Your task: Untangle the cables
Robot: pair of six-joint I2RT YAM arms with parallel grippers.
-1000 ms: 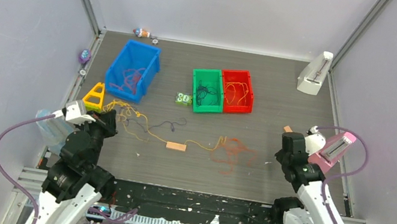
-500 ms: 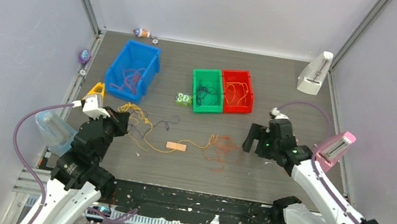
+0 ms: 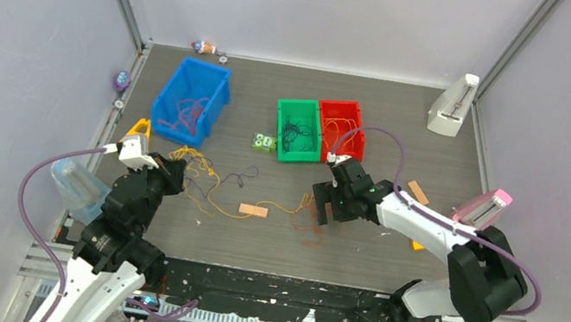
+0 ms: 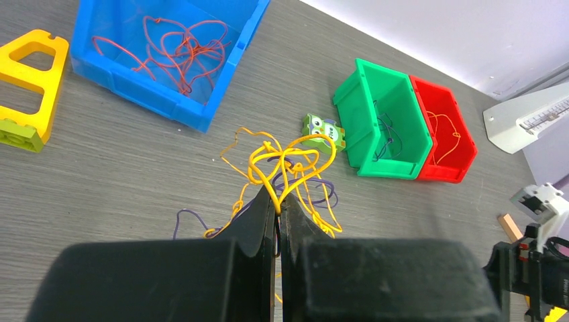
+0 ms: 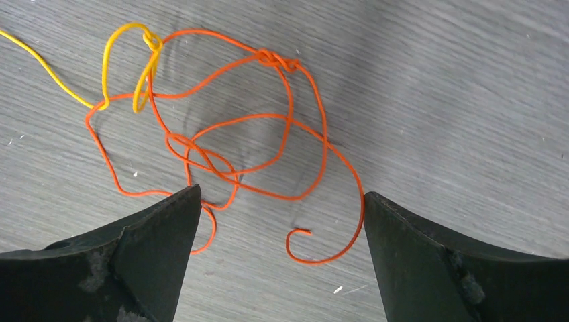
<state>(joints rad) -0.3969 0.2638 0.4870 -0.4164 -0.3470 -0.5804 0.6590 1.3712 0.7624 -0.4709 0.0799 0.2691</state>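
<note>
A tangle of yellow cable (image 3: pixel 196 163) and dark purple cable (image 3: pixel 240 178) lies at the left of the table. My left gripper (image 3: pixel 173 174) is shut on a yellow cable (image 4: pixel 282 159) loop at its fingertips (image 4: pixel 278 206); purple cable (image 4: pixel 188 217) trails beside it. One yellow strand runs right past a wooden block (image 3: pixel 253 210) to an orange cable (image 5: pixel 268 127) coil, where a yellow loop (image 5: pixel 127 60) hooks into it. My right gripper (image 3: pixel 329 209) hovers open over that coil. In the right wrist view the right gripper (image 5: pixel 282 201) straddles the orange cable's free end, holding nothing.
At the back stand a blue bin (image 3: pixel 177 136) with red cables, a green bin (image 3: pixel 279 129) with dark ones and a red bin (image 3: pixel 360 134) with an orange one. A green owl toy (image 3: pixel 263 142), yellow block (image 3: pixel 138 129), pink scale (image 3: pixel 482 207) and white scale (image 3: pixel 452 106) stand around.
My right arm swung left from the table's right side to above the orange coil, and its gripper opened. The left gripper shifted slightly, still holding the yellow cable.
</note>
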